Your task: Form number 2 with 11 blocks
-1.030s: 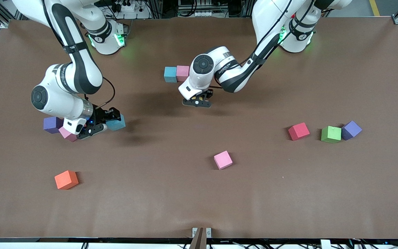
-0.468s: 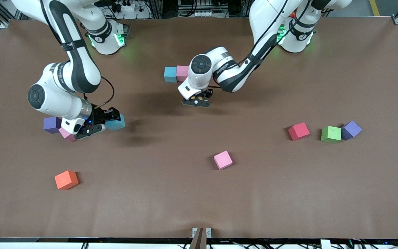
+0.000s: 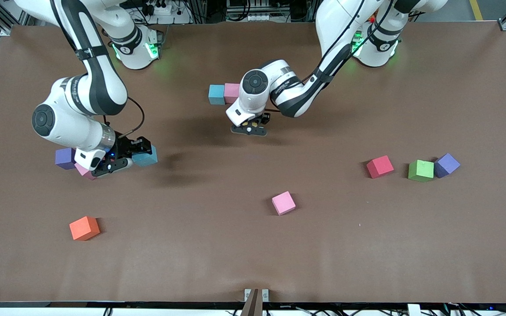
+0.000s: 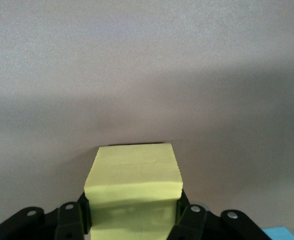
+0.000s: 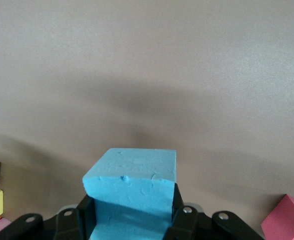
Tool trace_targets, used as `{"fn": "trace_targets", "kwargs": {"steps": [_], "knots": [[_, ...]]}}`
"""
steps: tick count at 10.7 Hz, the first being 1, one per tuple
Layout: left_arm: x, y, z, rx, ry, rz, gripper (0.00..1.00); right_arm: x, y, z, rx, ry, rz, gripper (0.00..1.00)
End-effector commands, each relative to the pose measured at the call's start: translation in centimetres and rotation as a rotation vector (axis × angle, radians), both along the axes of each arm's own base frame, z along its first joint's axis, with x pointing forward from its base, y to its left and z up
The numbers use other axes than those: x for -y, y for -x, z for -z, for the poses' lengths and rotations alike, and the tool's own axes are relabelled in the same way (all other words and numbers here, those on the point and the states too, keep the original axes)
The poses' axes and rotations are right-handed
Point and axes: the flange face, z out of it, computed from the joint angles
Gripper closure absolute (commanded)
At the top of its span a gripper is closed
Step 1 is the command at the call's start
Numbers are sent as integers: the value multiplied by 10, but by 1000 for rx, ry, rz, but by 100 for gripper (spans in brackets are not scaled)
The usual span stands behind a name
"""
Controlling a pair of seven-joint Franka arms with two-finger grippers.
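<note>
Blocks, eleven wanted for the number 2; my count from the claws outward.

Left claw (image 3: 250, 127): clenched on a yellow block (image 4: 132, 187), hanging over bare tabletop (image 3: 367, 245) just beside the started row.

Right claw (image 3: 114, 159): clamped on a blue block (image 5: 131, 192), high over the cluster at the right arm's end of the tabletop.

Started row: a second blue block (image 3: 216, 94) touching a pink block (image 3: 232, 91), partly under the left arm's wrist. I judge this the top of the digit, barely begun.

Cluster under the right arm: a purple cube (image 3: 65, 158) and another pink block (image 3: 84, 171), close together; the right wrist view also shows a bit of yellow stacked nearby.

Loose stock: orange block (image 3: 84, 228) nearest the front camera; a third pink block (image 3: 283, 202) mid-tabletop; red block (image 3: 380, 166), then green block (image 3: 421, 170) touching another purple cube (image 3: 446, 165), toward the left arm's end.

Risks, as I judge them:
- Setting the yellow block down skewed would nudge the pink and blue pair, since they sit loose.
- My right claw could clip the cluster on coming down.
- Purple cubes lie against wanted blocks; a careless grasp could drag one along.
</note>
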Motion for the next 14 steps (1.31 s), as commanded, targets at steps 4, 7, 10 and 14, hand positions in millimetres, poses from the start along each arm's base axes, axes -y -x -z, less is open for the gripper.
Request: {"fn": "trace_targets", "kwargs": {"steps": [4,7,10,14], "knots": [[4,-1,-2,16,1,-31,100,-4,1,-13,-11,7,-3,59],[2,-5,-3,20,2,-36,100,-4,1,-13,-11,7,-4,59],[3,-7,-5,7,11,-61,100,-3,1,-13,-12,7,-4,59],[11,-3,-4,-4,15,-89,100,-3,1,-13,-10,7,-13,59]]}}
